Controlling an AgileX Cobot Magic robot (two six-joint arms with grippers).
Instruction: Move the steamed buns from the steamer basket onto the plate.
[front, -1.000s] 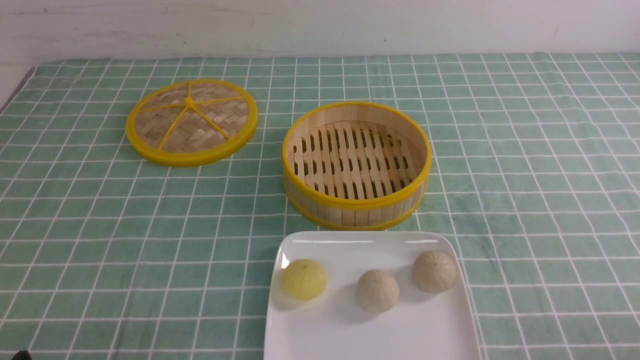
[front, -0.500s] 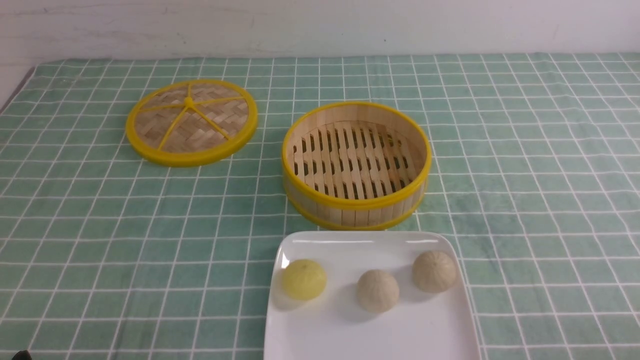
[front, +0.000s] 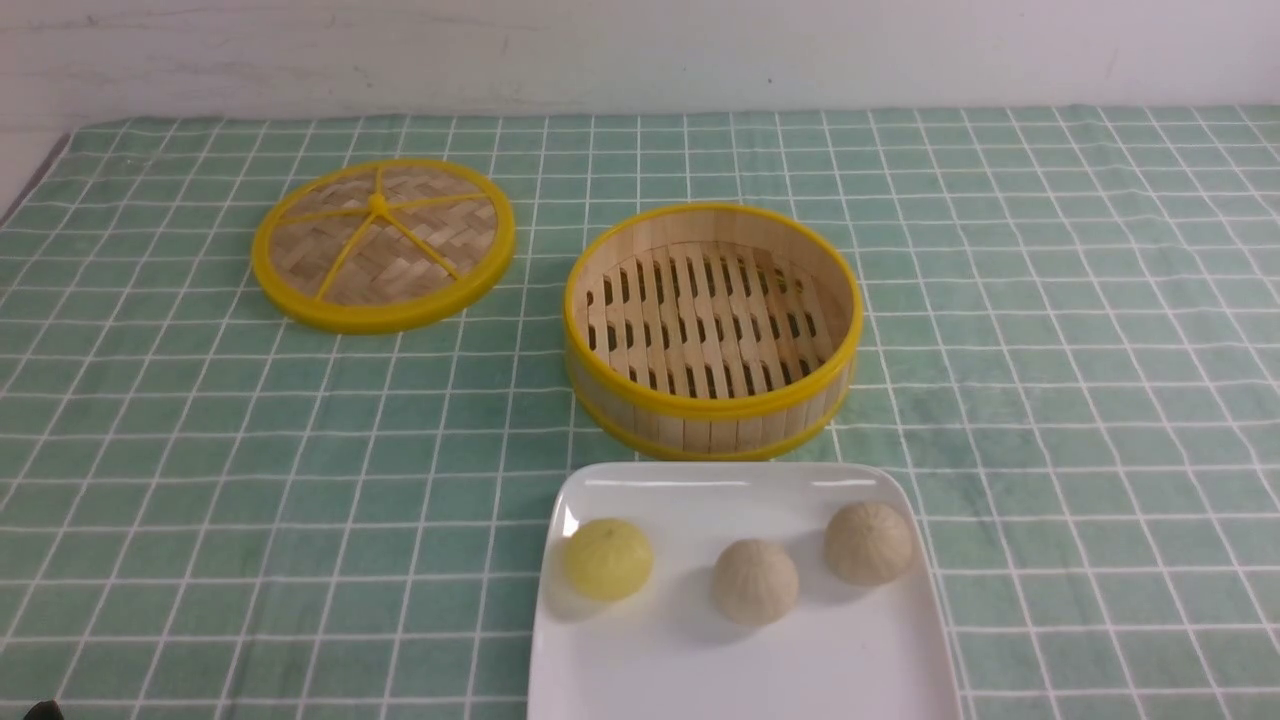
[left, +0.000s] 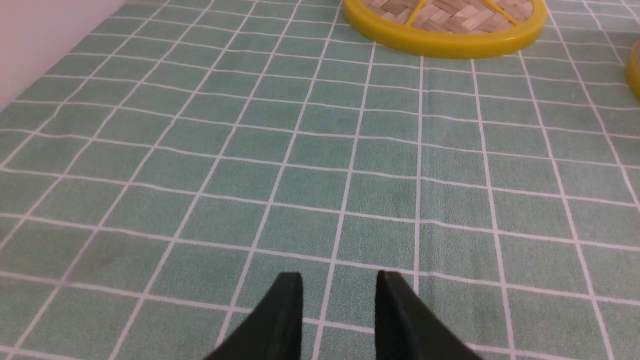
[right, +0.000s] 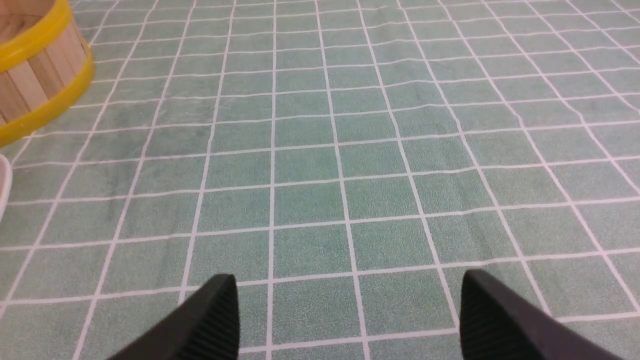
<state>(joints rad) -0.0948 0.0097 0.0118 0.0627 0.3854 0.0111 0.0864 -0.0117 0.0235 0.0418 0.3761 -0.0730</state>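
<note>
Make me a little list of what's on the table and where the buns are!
buns: three, all on the plate
yellow bun: plate's left side
middle bun: cream-beige, plate's centre
right bun: cream-beige, nearer the basket
basket: empty, just behind the plate
lid: flat on the cloth, left of the basket
cloth: green with white grid
left end effector: open a little, holding nothing
right end effector: wide open, holding nothing
</note>
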